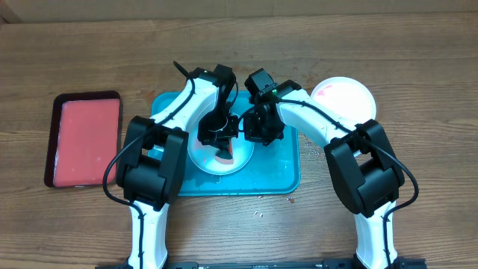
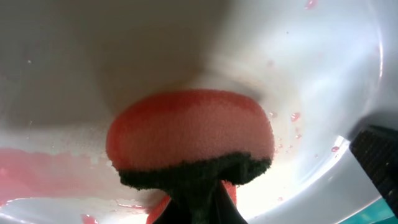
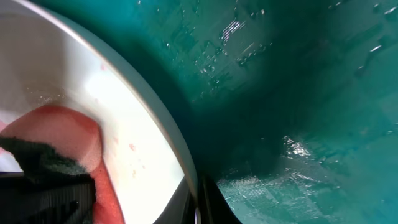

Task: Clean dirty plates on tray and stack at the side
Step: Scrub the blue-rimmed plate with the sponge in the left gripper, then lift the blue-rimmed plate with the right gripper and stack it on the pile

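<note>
**Sponge on a white plate in the teal tray**

The tray [image 1: 280, 175] lies flat on a wooden table [image 1: 418, 60], its long axis running left to right in the overhead view; its bare floor is wet, with beads and streaks of water catching the light in the right wrist view. A round white plate [image 1: 202, 161] sits inside the tray, about at its middle, open face upward; pink smears and specks mark its inner surface. Whether the plate rests flat or is tipped, I cannot tell.

The left claw [image 1: 219, 134] is over the plate, pinched tight on a sponge [image 2: 189, 130]; the sponge's red face is against the inside of the plate and its dark scouring layer is toward the claw. The right claw [image 1: 258, 128] is at the plate's right edge, right of the middle of the tray, clamped on the rim with a finger either side of it.

Off the tray, just beyond its upper right corner, a second plate [image 1: 343, 101] rests on the table, white, face up, with a pink smear inside. Well to the left of the tray lies a smaller tray [image 1: 82, 138] with a dark rim and a red inside; its long axis runs front to back.
</note>
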